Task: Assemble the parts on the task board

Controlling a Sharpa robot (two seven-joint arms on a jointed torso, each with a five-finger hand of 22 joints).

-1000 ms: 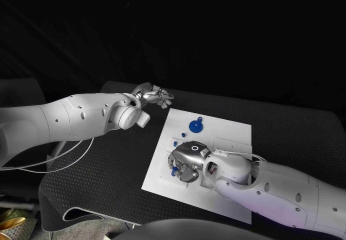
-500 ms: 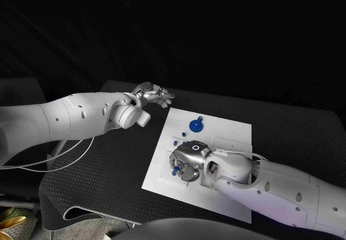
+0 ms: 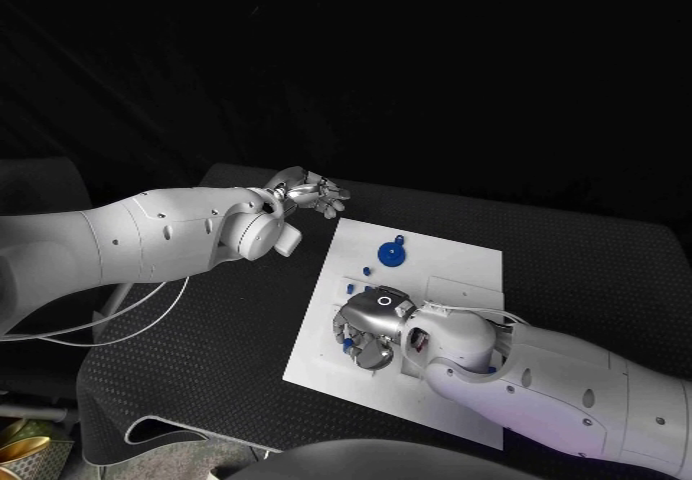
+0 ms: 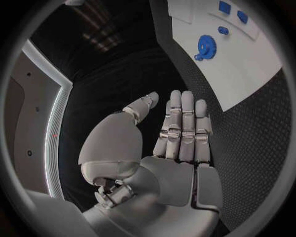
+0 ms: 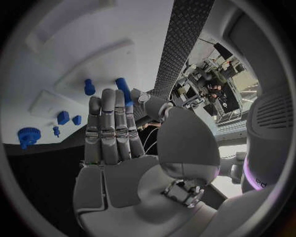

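The white task board [image 3: 450, 275] lies in the middle of the black table. A blue gear [image 3: 392, 250] sits near its far edge, with small blue parts [image 3: 368, 268] just in front of it. My right hand [image 3: 372, 325] hovers low over the board's left part, its fingers curled in. A blue peg [image 5: 124, 91] is pinched between its thumb and a finger, and the peg [image 3: 348, 342] peeks out at the hand's edge. A short blue peg [image 5: 89, 87] stands in the board beyond the fingertips. My left hand [image 3: 306, 190] is off the board's far left corner, flat and holding nothing.
Black table [image 3: 216, 330] stretches left of the board under my left arm. In the left wrist view the gear [image 4: 206, 47] and small blue blocks [image 4: 225, 7] lie on the board [image 4: 253, 69] well ahead of the fingers. White cables hang off the table's left edge [image 3: 130, 300].
My right hand has crept slightly to the left over the board with the peg. The left hand and the parts on the board stay where they were.
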